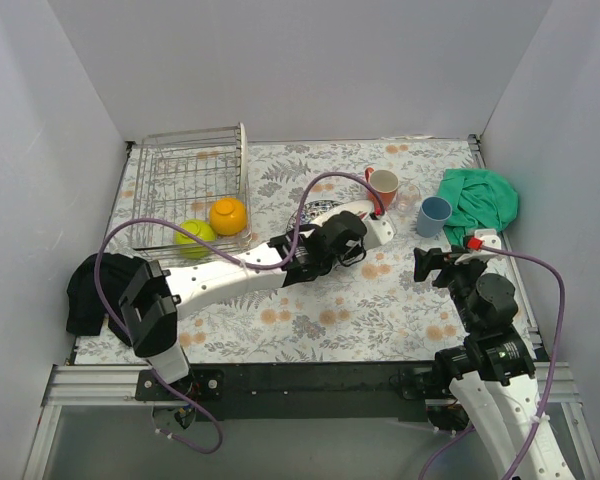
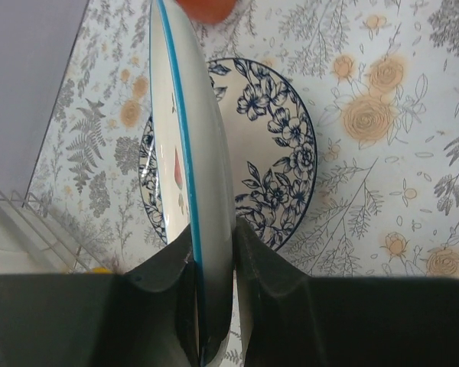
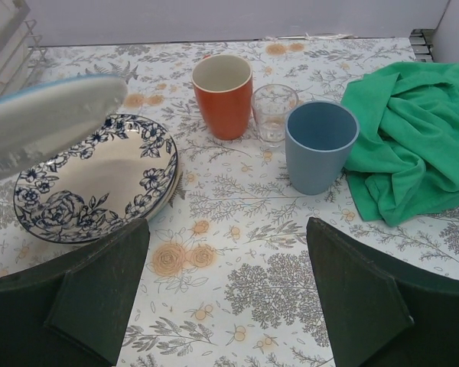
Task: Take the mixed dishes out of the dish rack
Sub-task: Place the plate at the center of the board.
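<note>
Above the middle of the table [image 1: 400, 310], the left gripper [image 2: 213, 264] is clenched on the lower rim of a blue-edged plate [image 2: 190, 130]. It holds the plate on edge just over a stack [image 2: 279, 153] of flower-patterned plates that lies flat.

The step in hand looks like setting this plate down on that stack. The next move calls for tipping the plate from upright toward flat, lowering it until it rests on the top plate, and only then letting the fingers part. Released while steep, it could slide off or roll.

Near the stack stand the mug [image 3: 223, 93], the glass [image 3: 274, 113] and the cup [image 3: 320, 147], close together and just beside the green cloth [image 3: 413, 145].

The right gripper [image 3: 228, 237] hangs nearby over the table, its fingers spread wide and empty.

Far left, the rack [image 1: 243, 170] holds a green bowl [image 1: 195, 234] and an orange bowl [image 1: 228, 214] side by side at its near end. By that count the unloading seems well along, with the two bowls left to lift out.
</note>
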